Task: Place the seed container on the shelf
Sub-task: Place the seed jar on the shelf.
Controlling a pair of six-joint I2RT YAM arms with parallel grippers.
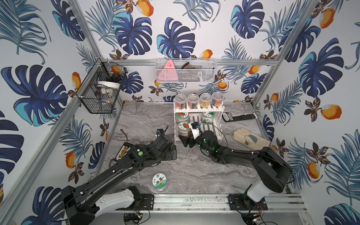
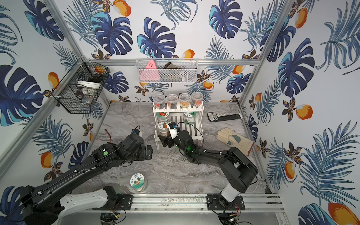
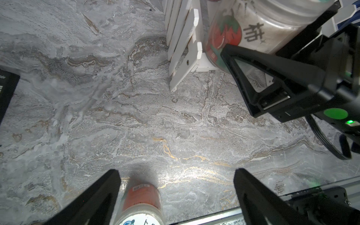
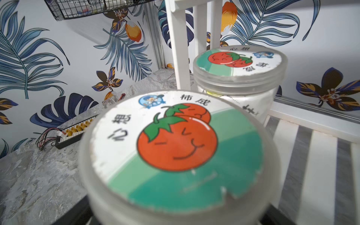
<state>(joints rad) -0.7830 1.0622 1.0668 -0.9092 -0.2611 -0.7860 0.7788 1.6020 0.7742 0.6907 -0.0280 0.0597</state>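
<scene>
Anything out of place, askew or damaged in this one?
One seed container stands alone on the table, near its front edge, apart from the shelf. The front tomato container has a chipped lid label.

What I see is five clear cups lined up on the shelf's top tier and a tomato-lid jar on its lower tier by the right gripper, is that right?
Not quite. The shelf carries four clear cups on its top tier, not five; both top views show the row. The tomato-lid jar does stand on the lower tier by the right gripper.
</scene>
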